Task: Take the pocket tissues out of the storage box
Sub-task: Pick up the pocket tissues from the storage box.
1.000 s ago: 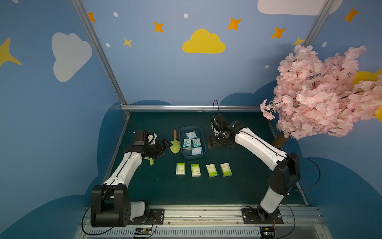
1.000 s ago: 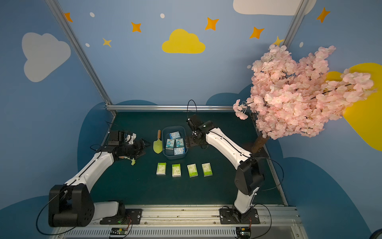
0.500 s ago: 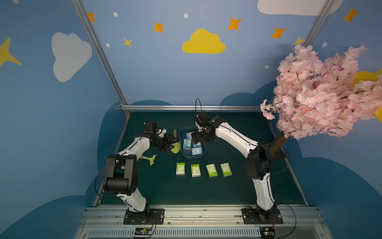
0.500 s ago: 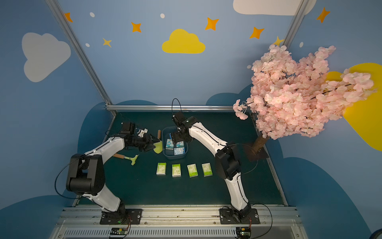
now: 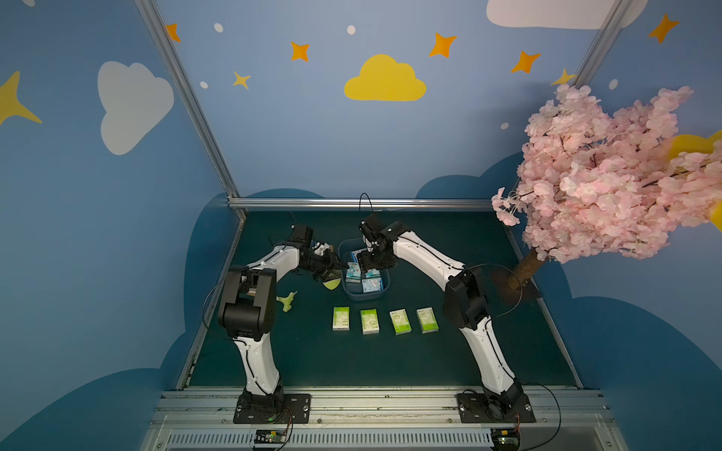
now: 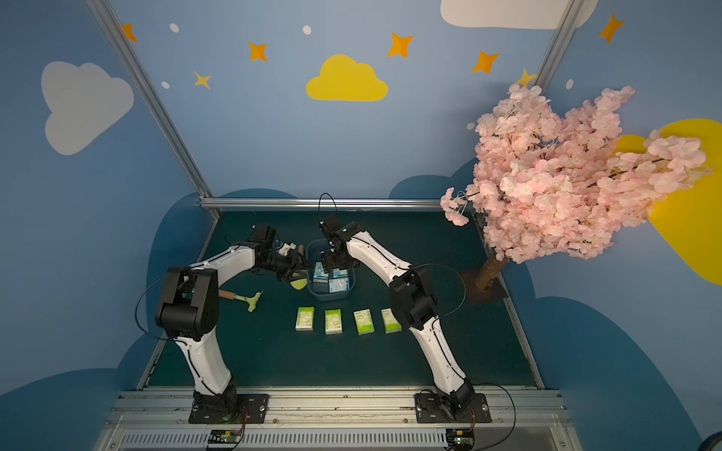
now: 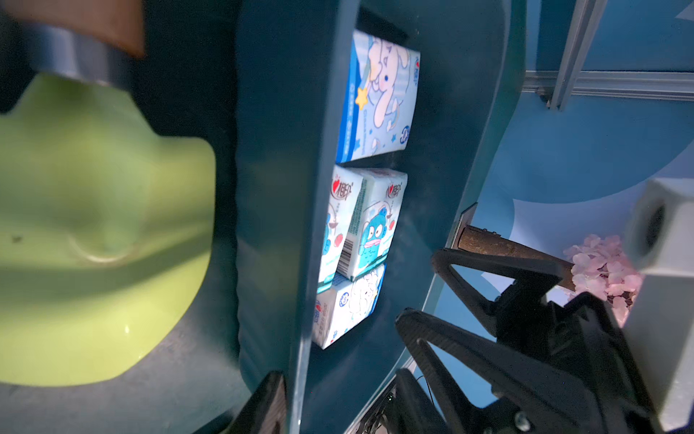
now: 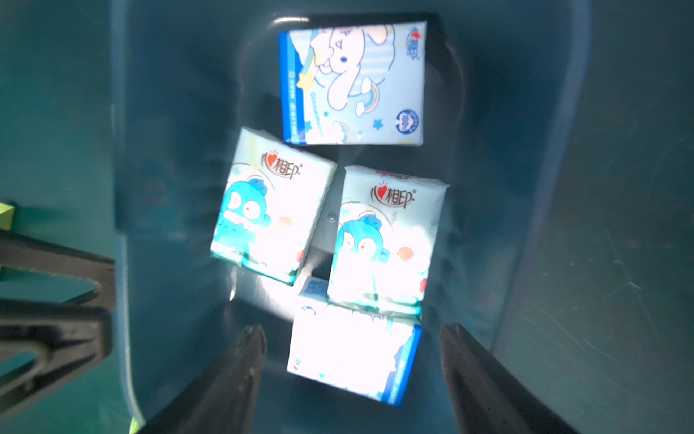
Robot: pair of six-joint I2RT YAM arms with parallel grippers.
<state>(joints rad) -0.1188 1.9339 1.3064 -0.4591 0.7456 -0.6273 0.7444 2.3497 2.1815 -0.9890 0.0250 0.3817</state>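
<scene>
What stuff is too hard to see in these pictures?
- Trowel: in both top views the left gripper covers most of it; blurred in the left wrist view, handle cut by the edge.
- Some packs in the box: under the right gripper in both top views.
- One pack: glare whites out its print in the right wrist view.
- Left gripper's hold on the box: fingertips cut off in the left wrist view.

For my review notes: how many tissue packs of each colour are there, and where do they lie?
Lime-green-and-white packs, on the table: 4
Light-blue-and-white packs, in the storage box: 4
Total: 8
</scene>
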